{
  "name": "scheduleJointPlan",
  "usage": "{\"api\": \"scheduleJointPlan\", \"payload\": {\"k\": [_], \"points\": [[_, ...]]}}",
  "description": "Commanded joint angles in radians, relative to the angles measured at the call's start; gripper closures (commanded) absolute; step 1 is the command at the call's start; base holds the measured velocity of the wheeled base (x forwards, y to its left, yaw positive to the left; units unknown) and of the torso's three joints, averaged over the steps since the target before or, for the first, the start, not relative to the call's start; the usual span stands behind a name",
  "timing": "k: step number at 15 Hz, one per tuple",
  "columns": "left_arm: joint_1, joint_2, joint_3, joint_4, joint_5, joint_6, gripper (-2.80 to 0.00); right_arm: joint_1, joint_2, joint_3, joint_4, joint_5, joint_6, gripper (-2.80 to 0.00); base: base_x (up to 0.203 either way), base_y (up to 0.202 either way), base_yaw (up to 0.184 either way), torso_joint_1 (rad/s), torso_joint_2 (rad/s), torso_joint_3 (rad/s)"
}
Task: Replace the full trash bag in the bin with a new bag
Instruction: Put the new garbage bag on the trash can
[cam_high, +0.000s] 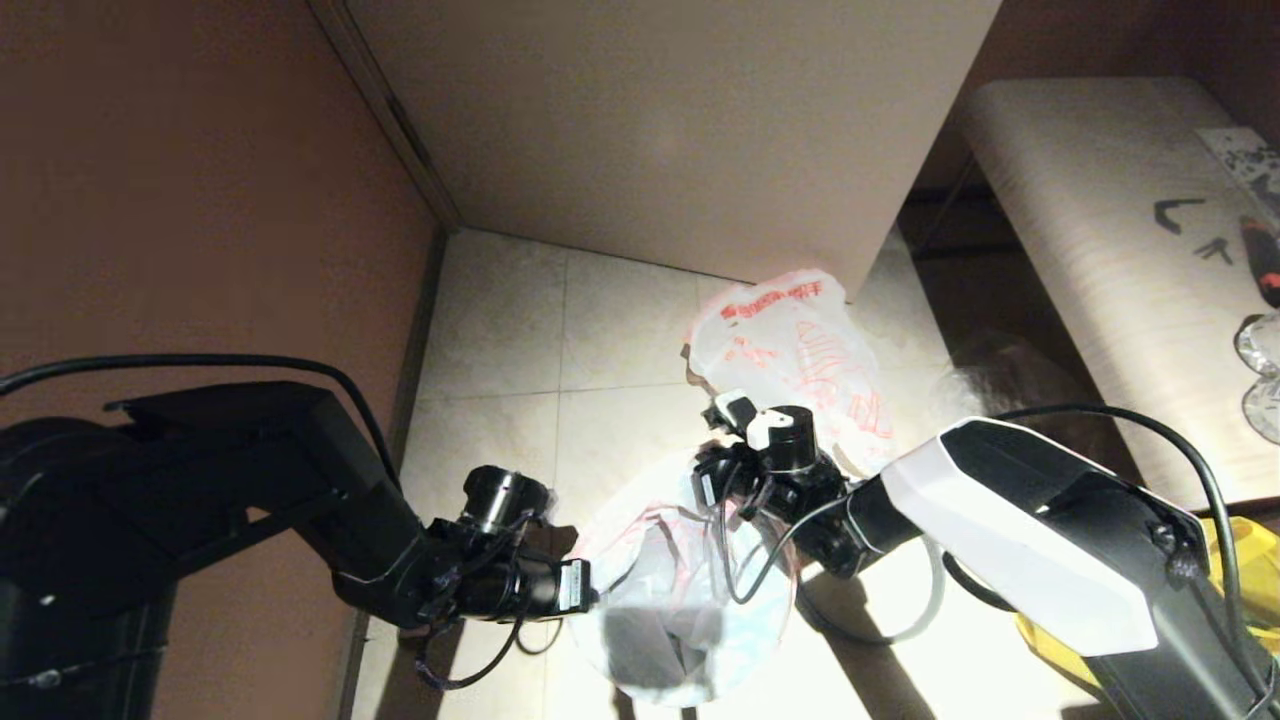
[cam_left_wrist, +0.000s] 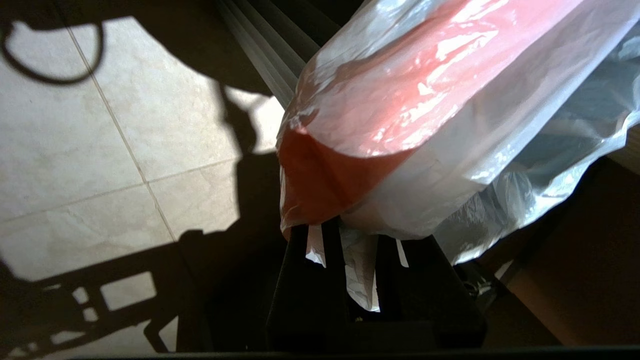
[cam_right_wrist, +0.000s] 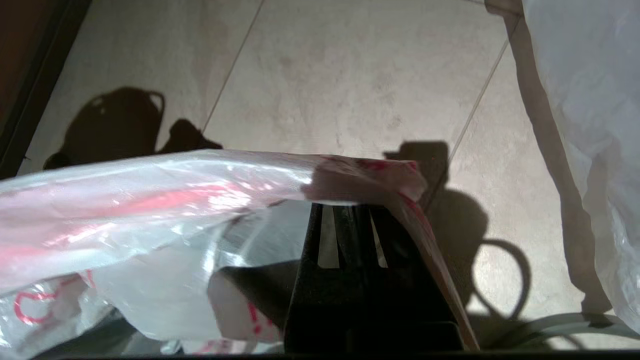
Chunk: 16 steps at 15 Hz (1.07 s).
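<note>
Near the scene's front, on the tiled floor (cam_high: 500, 330), the limp translucent white new bag (cam_high: 680, 590) with red handles is held stretched: its left edge pinched by the left pincer (cam_high: 578, 588), its right edge by the right pincer (cam_high: 712, 490). Farther back, the bulging white full trash bag (cam_high: 790, 350) is set against the beige cabinet (cam_high: 680, 120).

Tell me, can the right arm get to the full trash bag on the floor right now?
Probably not yet. The right claw is shut on the new bag, as is the left claw. The full trash bag lies just beyond, with open floor between.
</note>
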Motion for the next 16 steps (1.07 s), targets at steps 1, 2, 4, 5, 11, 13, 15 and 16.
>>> {"api": "scheduleJointPlan", "payload": {"k": [1,2,4,5,11,13,15,16], "points": [[0.0,0.011,0.002,-0.006,0.0,-0.006,0.0,-0.028,0.003,-0.002,0.026,0.022,0.002,0.0,0.0,0.0,0.0,0.0,0.0,0.0],[0.001,0.011,-0.002,-0.006,0.001,-0.012,0.0,-0.043,0.008,-0.002,0.045,0.041,0.004,0.0,0.0,0.0,0.0,0.0,0.0,0.0],[0.001,0.013,-0.009,-0.005,0.005,-0.018,0.0,-0.06,0.022,-0.002,0.052,0.047,0.004,0.0,0.0,0.0,0.0,0.0,0.0,0.0],[0.003,0.014,-0.013,-0.003,0.012,-0.02,0.0,-0.065,0.026,-0.002,0.057,0.052,0.004,0.0,0.0,0.0,0.0,0.0,0.0,0.0],[0.004,0.016,-0.03,-0.006,0.041,-0.058,0.0,-0.087,0.028,0.016,0.074,0.056,0.002,0.0,0.0,0.0,0.0,0.0,0.0,0.0],[0.015,0.014,-0.034,-0.006,0.041,-0.06,0.0,-0.092,0.024,0.047,0.064,0.052,0.0,0.0,0.0,0.0,0.0,0.0,0.0,0.0],[0.015,0.01,-0.034,-0.006,0.04,-0.059,0.0,-0.076,-0.037,0.146,-0.014,0.051,0.001,0.0,0.0,0.0,0.0,0.0,0.0,0.0],[0.012,0.007,-0.031,-0.004,0.039,-0.058,0.0,-0.06,-0.073,0.177,-0.057,0.051,0.003,0.0,0.0,0.0,0.0,0.0,0.0,0.0]]}}
